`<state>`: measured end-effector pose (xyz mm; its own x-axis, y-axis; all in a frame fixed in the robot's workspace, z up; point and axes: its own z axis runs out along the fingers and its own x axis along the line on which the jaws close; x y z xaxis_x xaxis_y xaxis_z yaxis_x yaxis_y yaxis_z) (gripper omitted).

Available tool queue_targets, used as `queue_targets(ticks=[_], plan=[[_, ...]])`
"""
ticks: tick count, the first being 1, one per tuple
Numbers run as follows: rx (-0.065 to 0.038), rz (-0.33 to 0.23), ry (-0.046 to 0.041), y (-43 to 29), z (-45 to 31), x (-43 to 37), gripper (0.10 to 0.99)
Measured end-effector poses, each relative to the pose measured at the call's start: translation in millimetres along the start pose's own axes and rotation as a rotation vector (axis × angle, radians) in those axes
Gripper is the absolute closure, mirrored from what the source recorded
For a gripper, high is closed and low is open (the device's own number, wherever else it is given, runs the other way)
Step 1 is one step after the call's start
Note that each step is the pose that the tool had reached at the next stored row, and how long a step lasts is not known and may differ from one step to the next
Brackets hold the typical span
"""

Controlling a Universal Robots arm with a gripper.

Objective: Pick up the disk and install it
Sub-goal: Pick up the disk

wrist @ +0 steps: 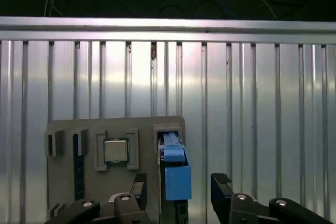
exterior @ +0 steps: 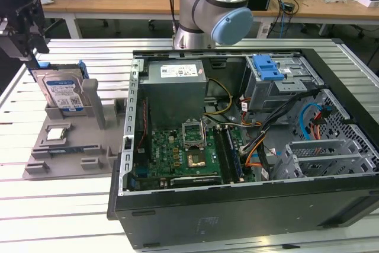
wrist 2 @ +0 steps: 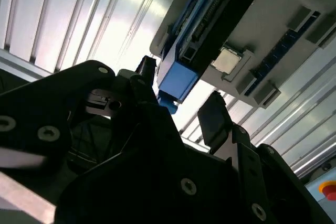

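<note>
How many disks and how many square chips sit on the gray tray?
Disk: 1
Chip: 1
Total: 2

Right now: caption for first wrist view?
Open gripper poised over the disk, standing in its gray holder beside the processor chip.
</note>
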<state>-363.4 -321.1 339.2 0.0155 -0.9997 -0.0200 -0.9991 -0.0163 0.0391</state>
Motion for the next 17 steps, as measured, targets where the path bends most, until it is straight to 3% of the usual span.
queue_targets(ticks=[2, 17], plan=[[-0.001, -0.019, 0.0010, -2.3, 7.5, 0.2, 0.486], [-0.001, -0.033, 0.0016, -7.6, 38.0, 3.3, 0.486]])
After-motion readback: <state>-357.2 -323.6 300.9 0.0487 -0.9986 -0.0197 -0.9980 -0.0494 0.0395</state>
